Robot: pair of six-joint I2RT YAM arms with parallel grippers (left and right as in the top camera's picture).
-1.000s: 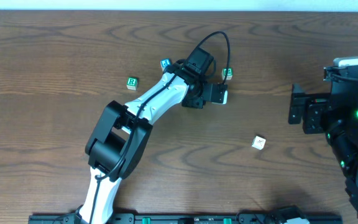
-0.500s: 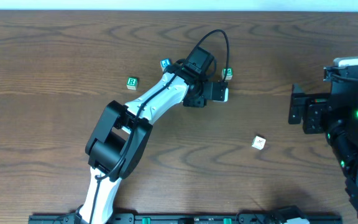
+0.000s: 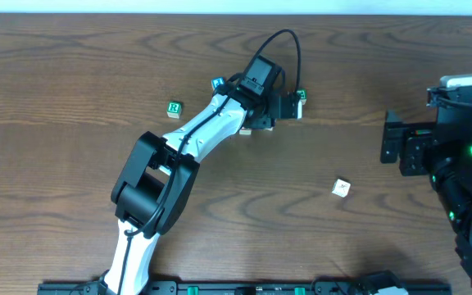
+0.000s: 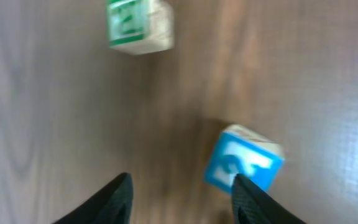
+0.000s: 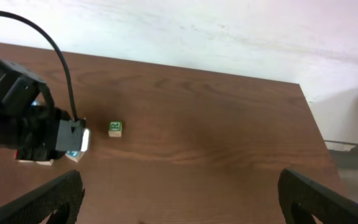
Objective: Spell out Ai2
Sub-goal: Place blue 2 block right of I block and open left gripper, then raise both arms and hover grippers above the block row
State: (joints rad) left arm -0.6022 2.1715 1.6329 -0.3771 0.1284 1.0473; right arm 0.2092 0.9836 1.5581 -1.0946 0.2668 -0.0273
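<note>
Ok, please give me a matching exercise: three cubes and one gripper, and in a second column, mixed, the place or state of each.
1. small wooden cube with green letter R
2. small pale wooden cube with reddish mark
3. small wooden cube with blue face
4. right gripper

a. open, holding nothing
b. beside a fingertip of the left gripper
c. alone between left arm and right arm
d. alone, past the left arm, away from the right arm

Pairs: 1-d, 2-c, 3-b, 4-a

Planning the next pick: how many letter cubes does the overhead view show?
4 clear: green R cube at left, blue cube behind the left arm, green cube by the left gripper, pale cube mid-right. More may hide under the arm.
</note>
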